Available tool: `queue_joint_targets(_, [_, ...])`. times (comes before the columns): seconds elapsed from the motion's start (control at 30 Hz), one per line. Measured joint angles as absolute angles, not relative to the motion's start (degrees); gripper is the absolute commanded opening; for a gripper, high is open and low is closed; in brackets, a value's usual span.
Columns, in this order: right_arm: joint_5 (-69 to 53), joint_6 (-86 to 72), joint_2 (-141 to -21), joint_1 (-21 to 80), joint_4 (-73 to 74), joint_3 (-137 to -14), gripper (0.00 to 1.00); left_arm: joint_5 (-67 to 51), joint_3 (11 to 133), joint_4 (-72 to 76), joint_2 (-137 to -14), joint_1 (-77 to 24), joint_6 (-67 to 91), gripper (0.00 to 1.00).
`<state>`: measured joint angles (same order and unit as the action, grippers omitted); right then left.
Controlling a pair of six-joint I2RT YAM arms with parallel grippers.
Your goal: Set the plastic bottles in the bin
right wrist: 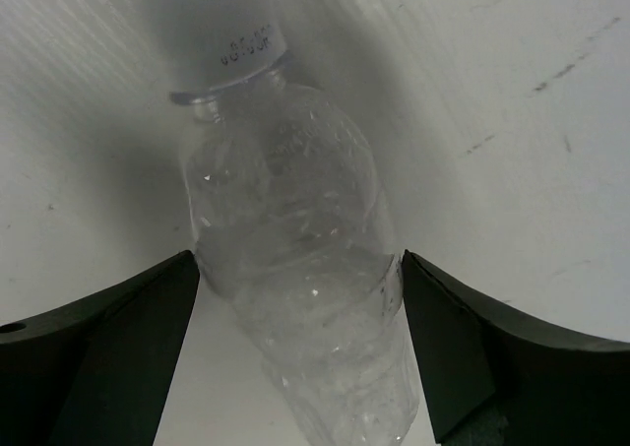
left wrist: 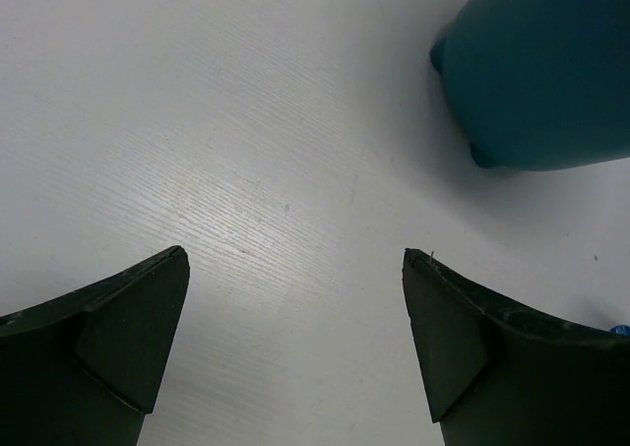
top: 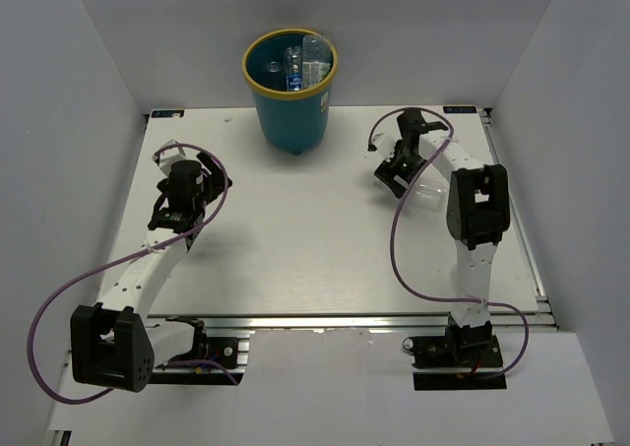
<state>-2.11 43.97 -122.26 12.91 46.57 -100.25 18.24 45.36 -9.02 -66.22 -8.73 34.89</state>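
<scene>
left gripper (left wrist: 295, 259): fingers spread wide, holding nothing, over bare table (left wrist: 246, 121), bin (left wrist: 541, 72) at upper right of wrist view | right gripper (right wrist: 297, 269): fingers wide, either side of lying bottle (right wrist: 285, 190), contact unclear | bin top centre of overhead view, bottles (top: 300, 62) inside | right arm (top: 477, 205) partly hides the lying bottle

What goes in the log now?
left end effector: open, empty | right end effector: open around bottle | bin: holds bottles

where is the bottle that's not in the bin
The bottle lies on the table, right side of the top view, between the open right claw's fingers, right of the bin.
</scene>
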Motion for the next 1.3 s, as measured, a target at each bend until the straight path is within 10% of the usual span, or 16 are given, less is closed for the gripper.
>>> queue_joint_targets(0.23, [-5.5, 42.7, -124.8, 12.9, 46.2, -102.4, 0.39, 18.9, 45.4, -9.0, -66.2, -8.7, 34.9, 0.98])
queue_joint_targets(0.77, [-25.2, 20.2, -106.8, 19.7, 23.5, -110.3, 0.42, 18.9, 45.4, -9.0, -66.2, -8.7, 34.8, 0.98])
queue_joint_targets(0.87, [-27.5, 11.0, -106.6, 22.3, 12.6, -114.2, 0.26, 19.0, 45.4, -9.0, -66.0, -8.7, 34.4, 0.98])
queue_joint_targets(1.3, [-27.6, -18.8, -131.6, 24.8, -34.4, -133.7, 0.33, 18.8, 44.6, -8.3, -65.0, -8.7, 32.8, 0.98])
